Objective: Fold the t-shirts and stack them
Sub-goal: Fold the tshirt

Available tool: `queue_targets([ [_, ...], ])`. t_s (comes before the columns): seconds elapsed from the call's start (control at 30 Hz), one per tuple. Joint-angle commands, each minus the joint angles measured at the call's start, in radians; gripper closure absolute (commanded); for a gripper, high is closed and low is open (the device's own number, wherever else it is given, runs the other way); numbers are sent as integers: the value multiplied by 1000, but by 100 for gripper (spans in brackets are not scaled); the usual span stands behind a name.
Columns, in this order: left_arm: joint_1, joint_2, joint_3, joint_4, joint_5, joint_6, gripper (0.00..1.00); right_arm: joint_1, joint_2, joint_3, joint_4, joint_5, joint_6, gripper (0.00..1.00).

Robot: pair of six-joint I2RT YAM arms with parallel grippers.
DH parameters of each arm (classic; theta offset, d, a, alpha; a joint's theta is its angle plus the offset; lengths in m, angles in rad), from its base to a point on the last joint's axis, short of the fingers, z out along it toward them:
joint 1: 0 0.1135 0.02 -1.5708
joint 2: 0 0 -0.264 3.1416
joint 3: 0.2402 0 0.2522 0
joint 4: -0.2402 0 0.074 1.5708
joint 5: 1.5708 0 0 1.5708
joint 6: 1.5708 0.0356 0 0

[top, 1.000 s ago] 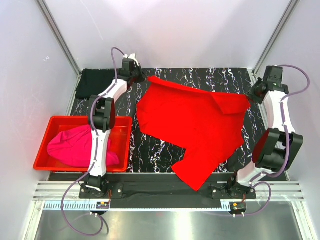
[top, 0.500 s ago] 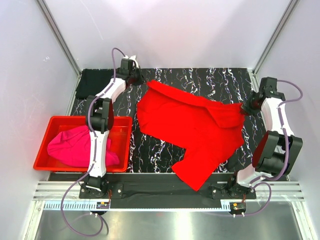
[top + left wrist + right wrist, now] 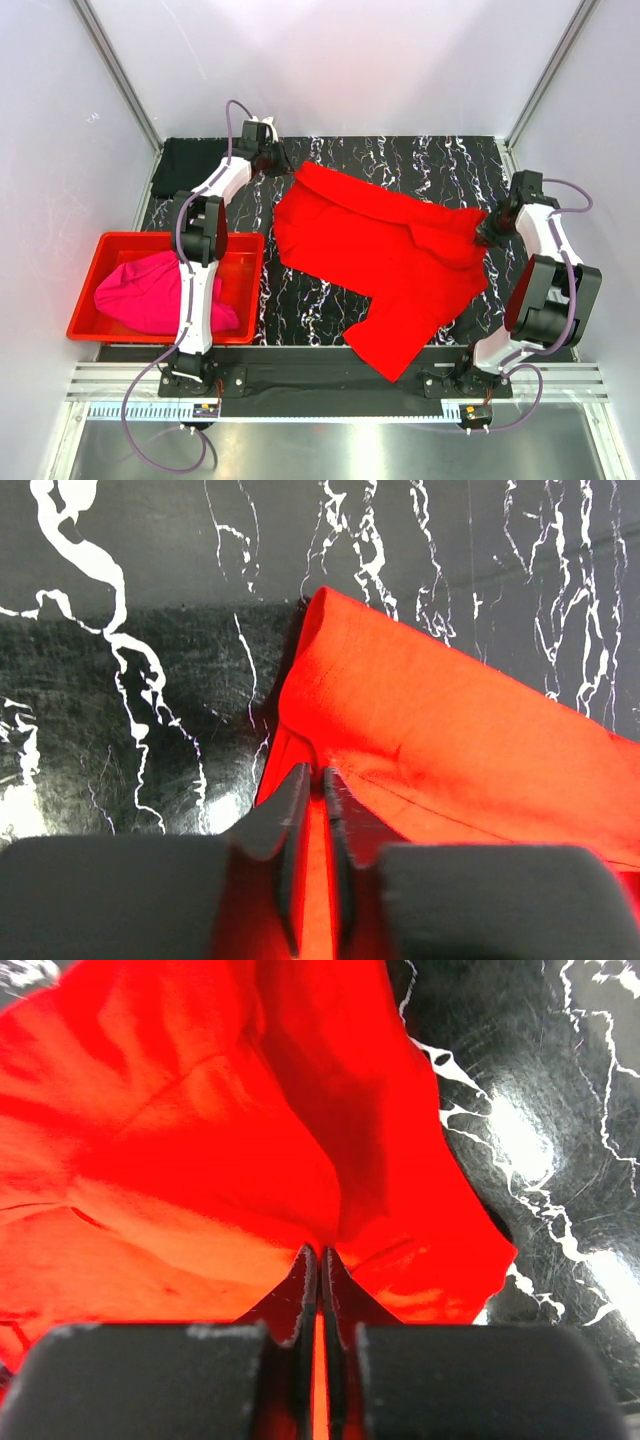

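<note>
The bright red t-shirt [image 3: 390, 260] lies spread across the middle of the black marbled table, its right part bunched and folded over. My left gripper [image 3: 285, 166] is at the shirt's far left corner; in the left wrist view the gripper [image 3: 320, 775] has its jaws a thin slit apart with the red cloth [image 3: 450, 740] pinched at the tips. My right gripper [image 3: 485, 232] is shut on the shirt's right edge, and in its wrist view [image 3: 319, 1252] red cloth [image 3: 200, 1140] gathers at the tips. A black t-shirt [image 3: 185, 165] lies folded at the far left corner. The pink t-shirt [image 3: 150, 295] is bunched in the bin.
A rigid red plastic bin [image 3: 130, 240] stands on the table's near left part, with the left arm reaching over it. Grey walls with metal posts close in the back and both sides. The arm bases sit on a rail at the near edge.
My right gripper has pulled the shirt's right part nearer and slightly left, bunching it. The left gripper has stayed at the far corner, and its jaws have parted very slightly.
</note>
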Motion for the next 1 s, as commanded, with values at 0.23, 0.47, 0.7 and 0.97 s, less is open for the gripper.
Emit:
queue_targets([
  [0.23, 3, -146, -80, 41, -31, 25, 44, -4, -5, 16, 37, 73, -26, 45],
  [0.47, 0, -226, -93, 85, 9, 7, 47, -21, 104, 132, 80, 37, -20, 37],
  [0.7, -25, -164, -163, 378, 134, -106, 60, -30, 244, 220, 146, -22, 19, 43],
  [0.97, -43, 66, -28, 451, 124, -323, 66, -46, 336, 249, 232, -20, 46, 52],
])
